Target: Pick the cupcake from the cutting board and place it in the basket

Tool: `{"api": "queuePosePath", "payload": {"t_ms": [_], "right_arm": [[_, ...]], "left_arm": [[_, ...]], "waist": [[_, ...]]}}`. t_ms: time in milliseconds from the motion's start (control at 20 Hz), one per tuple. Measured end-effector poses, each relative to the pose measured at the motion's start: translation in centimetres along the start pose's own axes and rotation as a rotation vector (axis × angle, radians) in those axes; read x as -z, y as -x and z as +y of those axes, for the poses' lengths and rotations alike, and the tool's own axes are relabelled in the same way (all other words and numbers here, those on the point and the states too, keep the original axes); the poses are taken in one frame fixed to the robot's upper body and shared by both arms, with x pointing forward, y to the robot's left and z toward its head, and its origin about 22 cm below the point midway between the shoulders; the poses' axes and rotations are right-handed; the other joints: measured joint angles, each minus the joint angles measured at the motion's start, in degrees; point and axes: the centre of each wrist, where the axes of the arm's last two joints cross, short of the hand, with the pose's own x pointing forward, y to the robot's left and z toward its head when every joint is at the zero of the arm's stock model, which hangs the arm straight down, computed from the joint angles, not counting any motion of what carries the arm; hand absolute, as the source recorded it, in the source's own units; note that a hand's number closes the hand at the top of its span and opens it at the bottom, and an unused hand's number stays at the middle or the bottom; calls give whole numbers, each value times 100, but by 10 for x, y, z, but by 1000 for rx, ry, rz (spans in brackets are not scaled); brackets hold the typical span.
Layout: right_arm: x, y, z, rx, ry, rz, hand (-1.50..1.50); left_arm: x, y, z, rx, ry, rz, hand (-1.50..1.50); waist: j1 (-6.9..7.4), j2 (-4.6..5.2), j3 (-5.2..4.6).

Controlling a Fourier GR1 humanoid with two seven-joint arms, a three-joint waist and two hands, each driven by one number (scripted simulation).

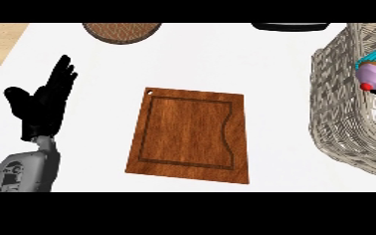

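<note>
Cupcake (366, 74) inside wicker basket (334, 104); wooden cutting board (189, 135) bare; left hand (44, 104) released, fingers straight, at counter's left.

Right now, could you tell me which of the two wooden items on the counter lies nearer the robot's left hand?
The rectangular cutting board at the centre, beside the open left hand. The round wooden item sits farther off, cut by the view's top edge.

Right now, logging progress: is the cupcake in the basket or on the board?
In the basket: the cupcake shows inside its wicker wall; the cutting board is bare.
</note>
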Motion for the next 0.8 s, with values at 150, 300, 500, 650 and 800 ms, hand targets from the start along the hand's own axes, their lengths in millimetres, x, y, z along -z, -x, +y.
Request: {"api": "queuePosePath", "payload": {"t_ms": [150,300,500,650,800], "right_arm": [[7,7,3,-141,33,-63,150],[13,11,13,-204,56,-108,150],[29,7,26,-238,68,-119,150],[36,10,25,-258,43,-95,150],[45,12,22,-301,-33,-54,150]], "left_arm": [[-1,-1,-6,0,6,-1,0],[4,3,0,1,1,2,0],[-3,7,-4,3,-1,0,0],[-1,8,1,2,-4,-1,0],[0,8,2,5,-1,-4,0]], "waist": [[35,4,2],[4,-16,-9],[0,-26,-9],[-18,-31,-9],[-14,-30,-10]]}}
